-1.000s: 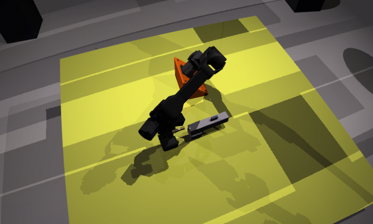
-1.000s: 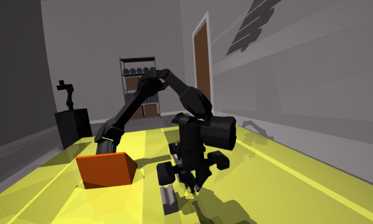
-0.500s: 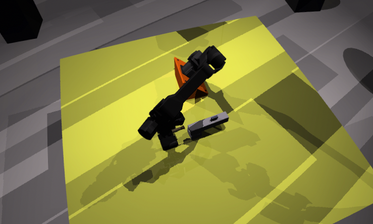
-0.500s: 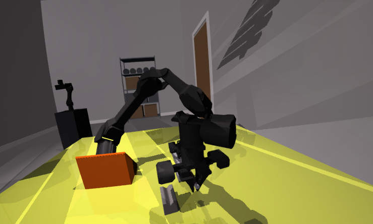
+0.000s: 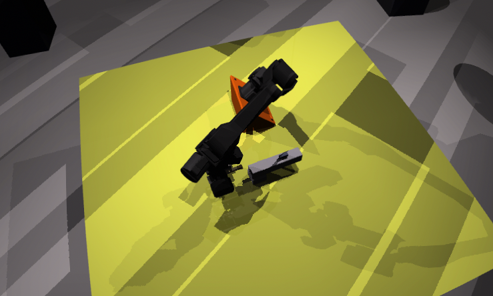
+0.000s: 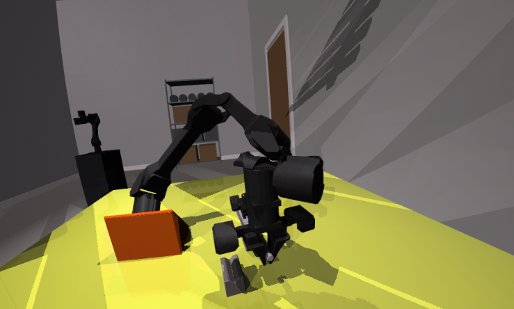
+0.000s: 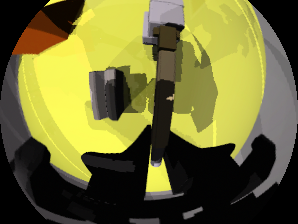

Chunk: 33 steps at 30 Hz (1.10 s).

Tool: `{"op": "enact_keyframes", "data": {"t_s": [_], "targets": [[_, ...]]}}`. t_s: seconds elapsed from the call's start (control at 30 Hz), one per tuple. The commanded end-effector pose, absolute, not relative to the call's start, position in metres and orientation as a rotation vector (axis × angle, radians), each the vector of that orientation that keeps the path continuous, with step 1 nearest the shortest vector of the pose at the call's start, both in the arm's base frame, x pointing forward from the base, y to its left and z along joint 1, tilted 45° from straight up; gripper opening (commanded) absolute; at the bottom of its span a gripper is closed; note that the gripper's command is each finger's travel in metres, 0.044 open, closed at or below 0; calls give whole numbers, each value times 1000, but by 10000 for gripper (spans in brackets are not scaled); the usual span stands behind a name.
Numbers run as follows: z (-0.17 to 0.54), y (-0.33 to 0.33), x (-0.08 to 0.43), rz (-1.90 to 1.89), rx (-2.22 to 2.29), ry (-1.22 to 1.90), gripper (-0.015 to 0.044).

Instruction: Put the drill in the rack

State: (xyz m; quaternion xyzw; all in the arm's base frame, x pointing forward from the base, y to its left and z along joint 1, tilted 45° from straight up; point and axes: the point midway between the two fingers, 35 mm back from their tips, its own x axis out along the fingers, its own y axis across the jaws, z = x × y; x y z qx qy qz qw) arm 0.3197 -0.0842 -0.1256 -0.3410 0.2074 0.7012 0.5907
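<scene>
The drill [image 5: 237, 169] [image 6: 270, 256] [image 7: 166, 65] is a slim brown rod with a wider tan end and a silver tip. My gripper [image 6: 267, 259] [image 7: 154, 127] is shut on it near the silver tip. In the top view a small gap shows between its wide end and the long grey holder block [image 5: 271, 163] [image 7: 167, 12]; the wrist view shows them overlapping. A small dark piece [image 5: 283, 155], perhaps the key, sits on the block's top. The grey grooved rack [image 6: 234, 277] [image 7: 106, 95] stands left of the drill in the wrist view. The arm hides it in the top view.
The orange wedge-shaped mount [image 5: 237, 96] [image 6: 143, 237] [image 7: 37, 37] stands under the arm's base. All this is on the yellow table top [image 5: 137, 205] [image 6: 366, 230]. The arm's shadows fall across it.
</scene>
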Motion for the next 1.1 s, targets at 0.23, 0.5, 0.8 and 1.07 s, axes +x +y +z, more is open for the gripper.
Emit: {"op": "enact_keyframes", "data": {"t_s": [0.23, 0.5, 0.8, 1.07], "targets": [[-130, -91, 303, 1635, -792, 486, 0], [-133, -96, 294, 1635, -792, 487, 0], [-137, -101, 283, 1635, -792, 488, 0], [-139, -105, 273, 1635, -792, 489, 0]]}}
